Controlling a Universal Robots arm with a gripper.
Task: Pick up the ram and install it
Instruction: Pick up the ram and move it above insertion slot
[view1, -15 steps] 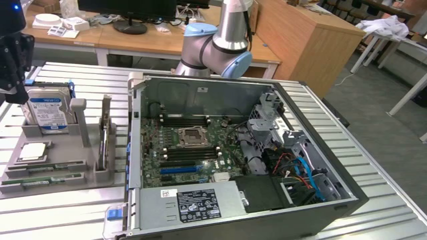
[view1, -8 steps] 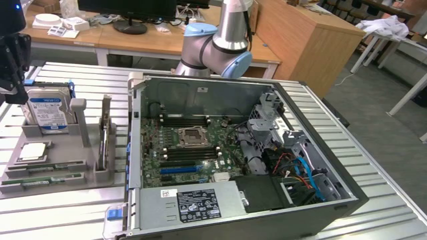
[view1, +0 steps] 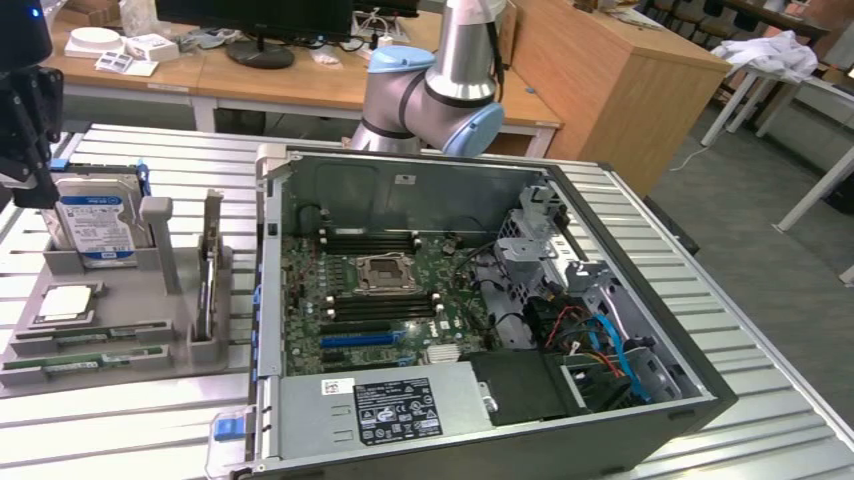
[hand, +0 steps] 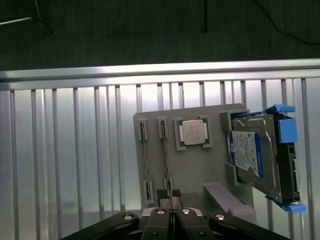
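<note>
Wrist view: how were the fingertips (hand: 161, 193) found?
Pressed together, nothing grasped, with the gripper (hand: 168, 194) hung above the ram (hand: 167, 155), apart from it.
Where was the ram seated?
Edge-up in the grey holder (hand: 200, 170), between a second stick (hand: 144, 160) and the processor (hand: 194, 132); the hard drive (hand: 250, 150) was stood beyond.

No text can be read. The hard drive (view1: 96, 195) bears a blue-and-white label (view1: 94, 228), and the power supply (view1: 314, 425) bears black and white stickers (view1: 396, 410), their print too small to make out.
</note>
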